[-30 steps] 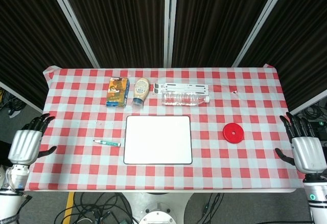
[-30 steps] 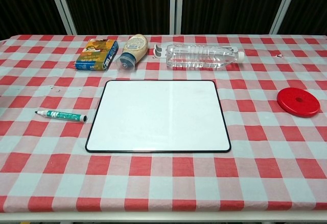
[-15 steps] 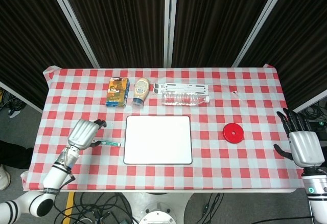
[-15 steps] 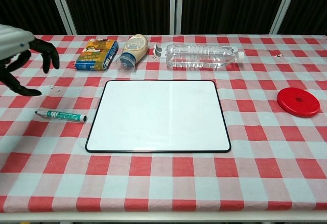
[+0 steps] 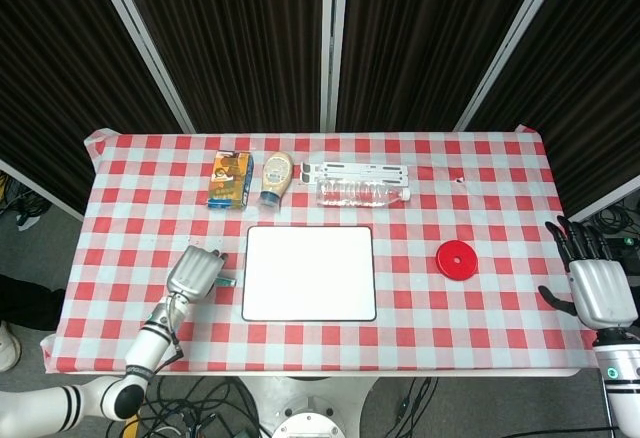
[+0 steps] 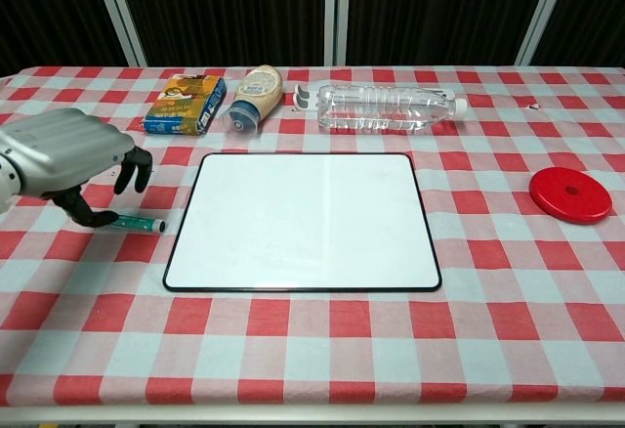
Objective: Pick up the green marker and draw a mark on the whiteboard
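The green marker [image 6: 140, 223] lies flat on the checked cloth just left of the whiteboard [image 6: 303, 221], its blunt rear end toward the board. My left hand [image 6: 70, 158] hovers over the marker's left half with fingers spread and curved down, thumb tip beside the barrel, holding nothing. From the head view the left hand [image 5: 196, 272] covers most of the marker [image 5: 228, 281]. The blank whiteboard [image 5: 309, 273] sits mid-table. My right hand [image 5: 598, 290] hangs open off the table's right edge.
Along the back stand an orange and blue box [image 6: 184, 104], a squeeze bottle [image 6: 256, 95] lying down, a clear water bottle [image 6: 389, 107] on its side and a white strip [image 5: 355, 170]. A red disc [image 6: 570, 194] lies right of the board.
My left hand has swung in from the table's left edge to just over the marker, dropping lower. The right hand has barely shifted. The marker has not moved.
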`<state>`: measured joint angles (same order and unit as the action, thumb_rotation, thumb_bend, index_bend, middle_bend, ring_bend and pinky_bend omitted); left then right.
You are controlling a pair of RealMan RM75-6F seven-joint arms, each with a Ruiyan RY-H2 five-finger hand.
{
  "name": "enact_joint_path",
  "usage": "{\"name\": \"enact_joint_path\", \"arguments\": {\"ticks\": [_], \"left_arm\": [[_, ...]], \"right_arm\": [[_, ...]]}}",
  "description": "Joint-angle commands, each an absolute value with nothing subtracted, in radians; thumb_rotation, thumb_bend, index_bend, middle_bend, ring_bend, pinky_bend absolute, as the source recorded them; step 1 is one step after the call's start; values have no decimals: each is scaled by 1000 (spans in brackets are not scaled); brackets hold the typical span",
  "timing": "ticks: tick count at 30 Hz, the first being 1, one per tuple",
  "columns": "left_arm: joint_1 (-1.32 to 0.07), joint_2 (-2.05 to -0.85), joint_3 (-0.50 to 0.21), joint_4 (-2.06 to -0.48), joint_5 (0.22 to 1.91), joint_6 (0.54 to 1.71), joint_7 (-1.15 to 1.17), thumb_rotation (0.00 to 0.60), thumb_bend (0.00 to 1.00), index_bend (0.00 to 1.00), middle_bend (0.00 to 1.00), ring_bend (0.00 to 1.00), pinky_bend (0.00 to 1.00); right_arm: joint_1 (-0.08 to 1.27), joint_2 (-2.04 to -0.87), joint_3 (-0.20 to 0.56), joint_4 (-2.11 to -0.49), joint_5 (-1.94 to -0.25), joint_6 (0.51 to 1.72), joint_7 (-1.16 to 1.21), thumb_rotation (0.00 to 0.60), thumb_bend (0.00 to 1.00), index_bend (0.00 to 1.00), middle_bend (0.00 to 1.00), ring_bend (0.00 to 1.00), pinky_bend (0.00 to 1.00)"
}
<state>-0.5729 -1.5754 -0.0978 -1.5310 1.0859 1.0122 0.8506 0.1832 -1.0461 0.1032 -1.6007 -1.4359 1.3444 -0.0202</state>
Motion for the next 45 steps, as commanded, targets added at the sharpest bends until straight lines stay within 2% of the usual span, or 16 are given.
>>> {"name": "enact_joint_path", "arguments": {"ticks": [1,13,29,45], "left_arm": [[-583,-1593,-83,-1518,1064,1023,876,600,285,426,477,817,1000],[-612,-1619,-56,-1506,1012,1045,948,600,284,426,478,817,1000],[-624,-1639,-36,-1446,1021,1032,860,600,287,439,499,817,1000],[-624,-1643,-23,-1418,1066,1028,768,600,351,507,553,817,1000]], "right_arm": [[181,-1047,101,-1597,-1434,1345,-15,600,101,0,16,0,0],[177,-1052,94,-1580,-1436,1346,11,600,101,0,17,0,0],[171,-1054,91,-1575,-1428,1350,17,600,101,0,27,0,0],[169,-1051,90,-1587,-1419,1348,7,600,101,0,28,0,0]]}}
